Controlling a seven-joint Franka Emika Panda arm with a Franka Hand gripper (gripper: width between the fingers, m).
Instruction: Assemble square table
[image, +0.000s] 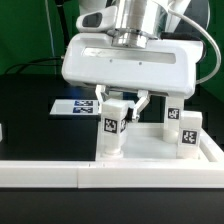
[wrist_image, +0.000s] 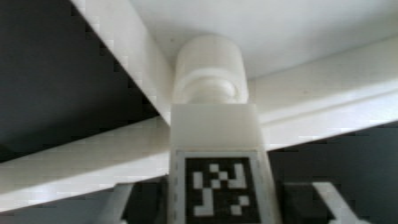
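The square table's white slab lies flat at the front of the exterior view. One white tagged leg stands upright on its near left corner. A second tagged leg stands on the right corner. My gripper grips the left leg with a finger on each side. In the wrist view the leg runs between my gripper down to its round end at the slab's corner.
The marker board lies on the dark table behind the left leg. A long white rail runs along the front edge, and another runs down the exterior view's right side. Green backdrop behind.
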